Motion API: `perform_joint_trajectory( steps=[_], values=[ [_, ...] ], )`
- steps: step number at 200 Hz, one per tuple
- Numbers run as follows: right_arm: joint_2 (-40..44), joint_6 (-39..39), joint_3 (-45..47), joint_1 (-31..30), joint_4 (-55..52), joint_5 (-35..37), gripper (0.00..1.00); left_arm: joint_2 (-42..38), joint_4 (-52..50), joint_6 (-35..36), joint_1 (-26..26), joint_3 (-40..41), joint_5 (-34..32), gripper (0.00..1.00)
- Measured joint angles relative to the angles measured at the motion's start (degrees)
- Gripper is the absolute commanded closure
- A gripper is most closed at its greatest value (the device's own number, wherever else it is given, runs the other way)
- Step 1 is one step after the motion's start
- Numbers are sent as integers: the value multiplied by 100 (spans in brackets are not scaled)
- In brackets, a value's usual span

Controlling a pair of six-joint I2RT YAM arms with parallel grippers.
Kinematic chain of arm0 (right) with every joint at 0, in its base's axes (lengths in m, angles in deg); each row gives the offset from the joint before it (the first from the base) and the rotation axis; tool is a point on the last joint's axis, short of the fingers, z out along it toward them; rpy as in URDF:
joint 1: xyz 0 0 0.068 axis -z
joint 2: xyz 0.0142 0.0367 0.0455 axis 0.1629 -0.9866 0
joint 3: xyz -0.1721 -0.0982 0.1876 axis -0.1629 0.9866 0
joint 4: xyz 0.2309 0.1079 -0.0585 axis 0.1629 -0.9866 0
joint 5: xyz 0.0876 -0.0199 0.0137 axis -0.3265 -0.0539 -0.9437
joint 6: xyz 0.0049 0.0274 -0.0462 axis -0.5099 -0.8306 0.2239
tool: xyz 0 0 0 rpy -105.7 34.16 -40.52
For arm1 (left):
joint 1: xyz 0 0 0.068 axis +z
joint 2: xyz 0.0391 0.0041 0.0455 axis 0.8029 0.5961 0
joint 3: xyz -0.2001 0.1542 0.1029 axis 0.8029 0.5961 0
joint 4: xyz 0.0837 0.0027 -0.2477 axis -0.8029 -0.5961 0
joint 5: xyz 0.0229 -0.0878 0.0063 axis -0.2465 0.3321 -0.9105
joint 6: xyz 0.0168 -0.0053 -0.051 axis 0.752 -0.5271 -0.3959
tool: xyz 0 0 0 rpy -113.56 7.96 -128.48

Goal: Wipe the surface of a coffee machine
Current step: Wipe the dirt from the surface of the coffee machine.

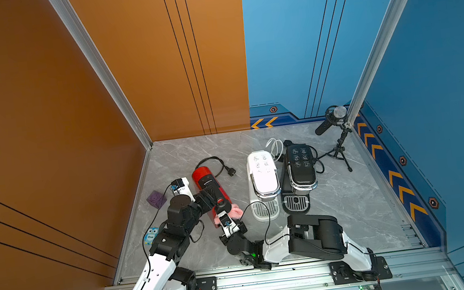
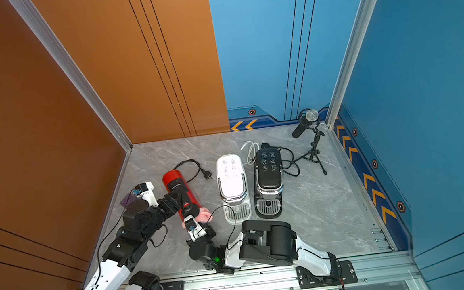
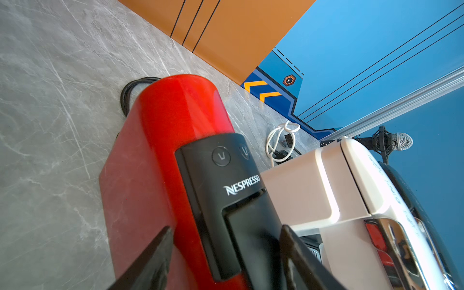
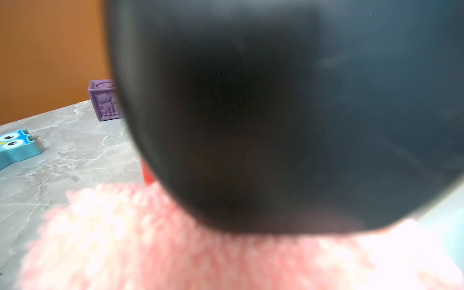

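Observation:
A red coffee machine (image 1: 203, 179) (image 3: 170, 130) with a black top stands left of centre on the grey marble table (image 1: 351, 197). My left gripper (image 3: 226, 228) (image 1: 211, 196) reaches over it from the left. One finger (image 3: 153, 256) is over the red side and the other over the far edge of the black top, but the gripper is part open and not holding the machine. A fluffy pink cloth (image 1: 235, 211) (image 4: 175, 251) presses against the machine's black front end (image 4: 251, 113). My right gripper (image 1: 223, 211) is shut on the cloth, its fingers buried in the fluff.
A white coffee machine (image 1: 262, 184) and a black one (image 1: 300, 173) stand side by side to the right, cords coiled behind them. A microphone on a tripod (image 1: 335, 127) is at the back right. A purple cube (image 1: 156, 198) and a blue owl block (image 1: 151, 235) sit by the left wall.

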Motion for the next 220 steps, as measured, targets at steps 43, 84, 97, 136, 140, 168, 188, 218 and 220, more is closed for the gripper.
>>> perform_joint_trajectory(
  steps=[43,84,97,136,140,168,188,218,220],
  values=[
    [-81,-227,-157,107,-68,-131,100,0,22,-22,22,11,0,33],
    [-103,-874,-262,94,-334,-153,100,-20,26,-46,26,28,0,33],
    [-103,-1198,-350,94,-597,-160,100,-44,26,-70,28,42,0,33],
    [-103,-2170,-372,94,-1196,-205,100,-140,2,-131,37,85,7,33],
    [-103,-2249,-365,94,-1244,-203,100,-157,0,-133,37,92,7,33],
    [-109,-2820,-254,96,-1543,-258,100,-225,0,-149,37,133,20,33],
    [-157,-3075,-232,232,-1609,-511,100,-264,2,-155,37,160,44,33],
    [-144,-3165,-225,289,-1591,-570,100,-313,-7,-153,42,179,63,33],
    [-144,-3161,-225,289,-1591,-570,100,-317,-9,-153,48,181,63,33]
  ],
)
